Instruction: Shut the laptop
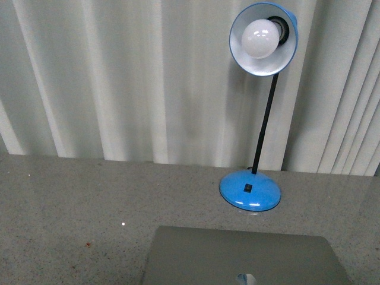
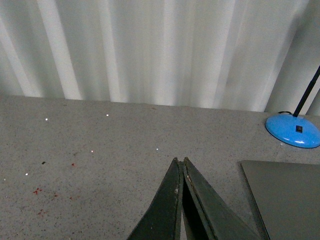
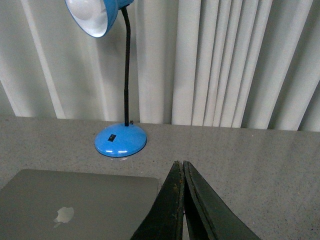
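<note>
The laptop (image 1: 237, 255) lies flat on the grey stone table with its plain grey lid down and the shiny apple logo facing up; no keys or screen show. In the right wrist view the laptop (image 3: 75, 205) sits beside my right gripper (image 3: 180, 163), which is shut with nothing in it, above the table just off the lid's corner. My left gripper (image 2: 180, 160) is also shut and empty, over bare table, with the laptop (image 2: 290, 200) off to one side of it. Neither gripper appears in the front view.
A blue desk lamp (image 1: 250, 190) with a black neck and white bulb stands just behind the laptop, also seen as the lamp (image 3: 120, 140) and lamp base (image 2: 293, 130). White pleated curtains (image 1: 119, 77) close off the back of the speckled grey table (image 1: 71, 202).
</note>
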